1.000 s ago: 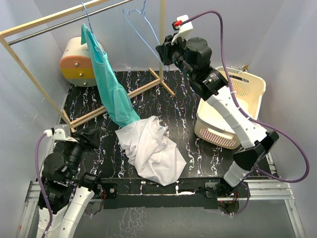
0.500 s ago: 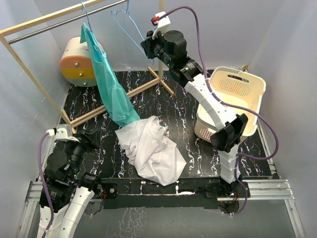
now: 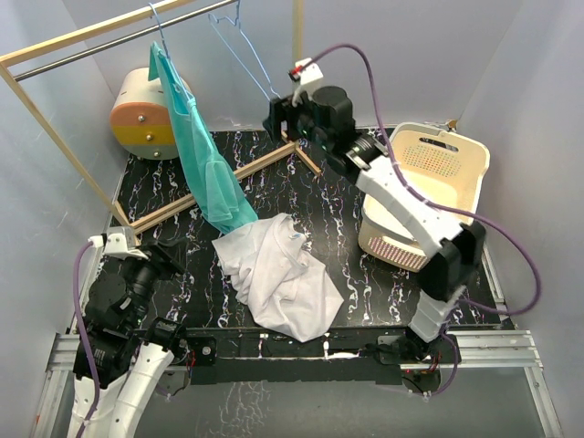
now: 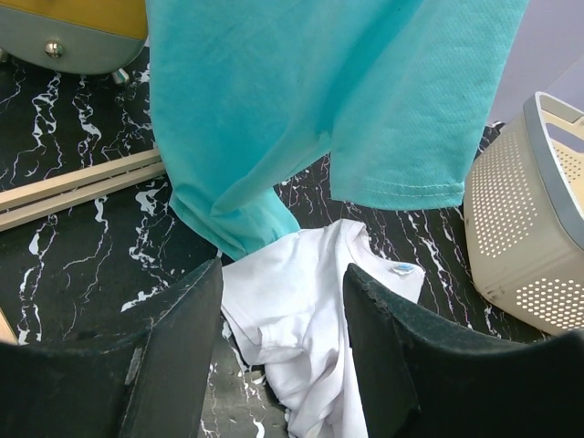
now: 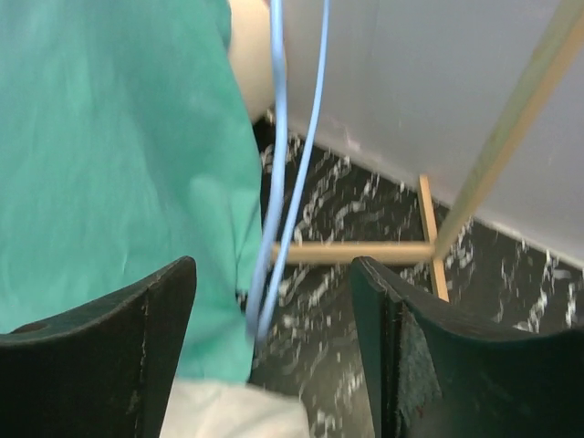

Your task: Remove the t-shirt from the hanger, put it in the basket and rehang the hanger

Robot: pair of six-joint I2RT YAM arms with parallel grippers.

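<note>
Teal t-shirt on its hanger, both grippers partly open

The black marbled table (image 3: 338, 210) carries a wooden clothes rack (image 3: 91, 33). The teal t-shirt (image 3: 205, 169) hangs from the rack's rail on a blue hanger, its lower end touching a crumpled white t-shirt (image 3: 278, 274) that lies on the table. A cream laundry basket (image 3: 401, 248) stands at the right edge. An empty blue wire hanger (image 5: 275, 137) hangs on the same rail. The right gripper (image 5: 274, 274) is raised at this hanger, fingers partly spread, with the wire passing between them in the wrist view. The left gripper (image 4: 283, 274) is raised above the table at the near left, fingers spread and holding nothing.
</note>
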